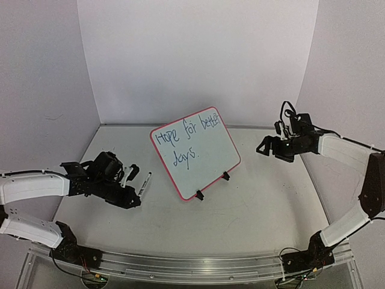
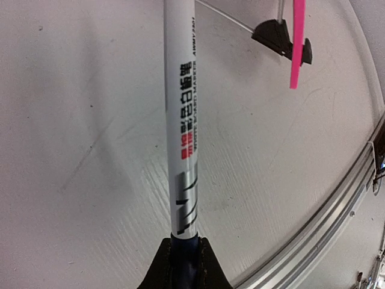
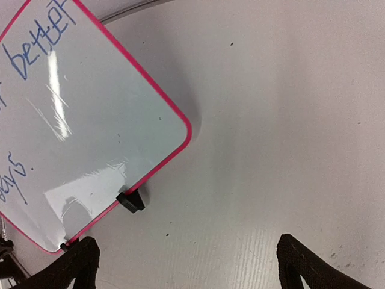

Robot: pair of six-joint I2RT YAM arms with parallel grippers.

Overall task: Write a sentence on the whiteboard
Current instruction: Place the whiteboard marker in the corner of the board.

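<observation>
The whiteboard stands tilted on two black clip feet in the middle of the table. Its thin red-pink frame surrounds the sentence, blue handwriting in two lines reading "Hope for better days." My left gripper is low to the board's left, shut on a white whiteboard marker that points toward the back of the table. My right gripper hovers open to the right of the board, nothing between its fingers. The right wrist view shows the board's lower corner and both clip feet.
White walls close off the back and both sides of the table. A metal rail runs along the near edge, also seen as the rail in the left wrist view. Both arm bases sit at that rail.
</observation>
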